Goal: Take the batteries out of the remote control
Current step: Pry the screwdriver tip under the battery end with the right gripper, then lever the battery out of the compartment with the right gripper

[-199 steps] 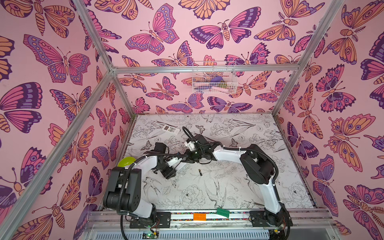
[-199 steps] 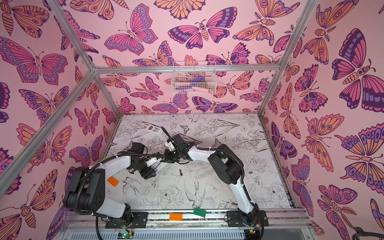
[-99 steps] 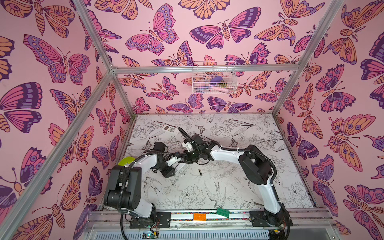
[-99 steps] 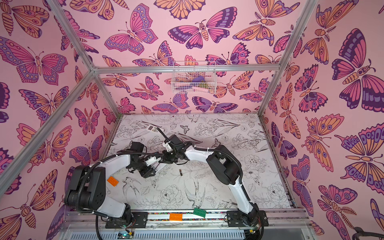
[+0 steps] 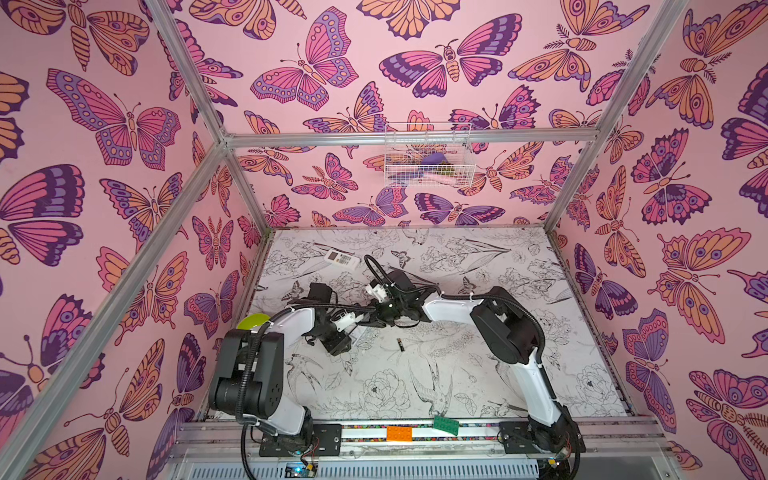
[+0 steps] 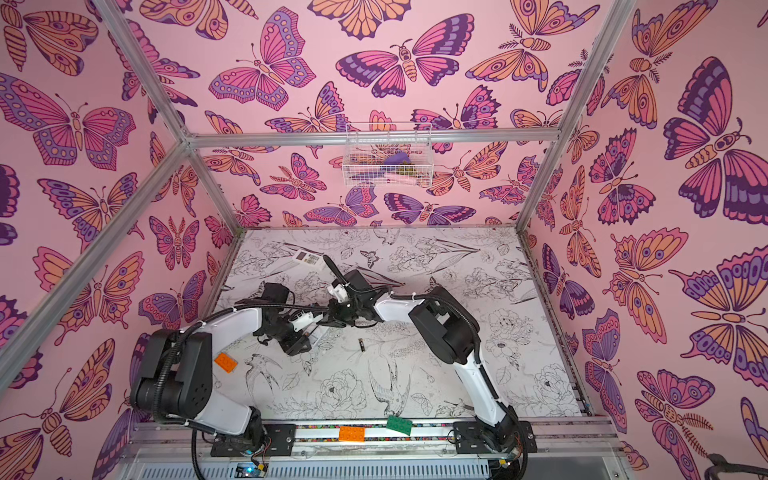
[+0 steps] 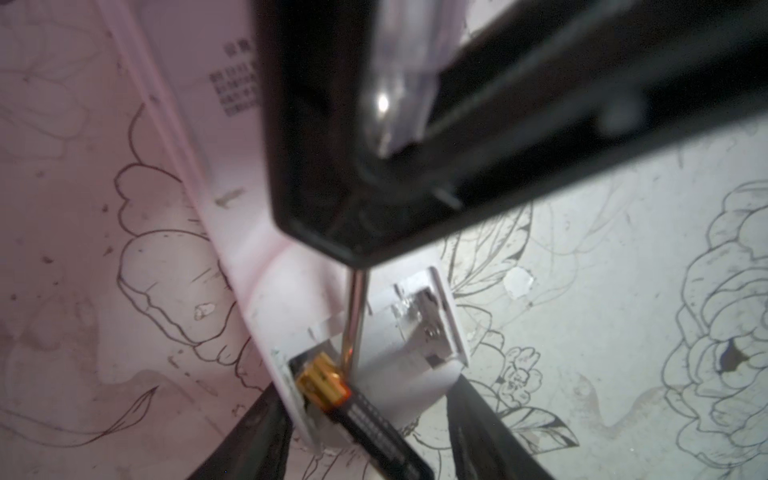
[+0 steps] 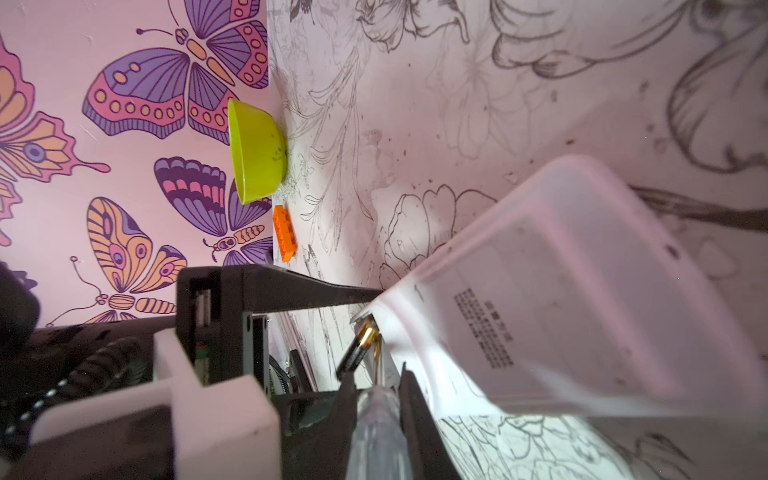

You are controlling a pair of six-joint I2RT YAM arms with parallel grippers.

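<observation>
In both top views a loose battery [image 5: 400, 345] [image 6: 361, 345] lies on the table [image 5: 457, 374], mid-scene. Left wrist: the left gripper [image 7: 365, 415] clamps the remote [image 7: 257, 291]; a second battery [image 7: 328, 386] sits in its bay, with the screwdriver [image 7: 355, 316] tip against it. Right wrist: the right gripper [image 8: 376, 382] clenches the screwdriver [image 8: 376, 436].

Bright, even light; blurred wrist close-ups.

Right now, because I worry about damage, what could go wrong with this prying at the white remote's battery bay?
The right gripper levers a clear-handled screwdriver at a black battery with a gold-coloured end, partly lifted: it may pop free and roll away; one loose battery lies on the flower-printed table. The tip could slip and scratch the white plastic remote control. The left gripper grips near that end only, so prying may twist the remote loose.
</observation>
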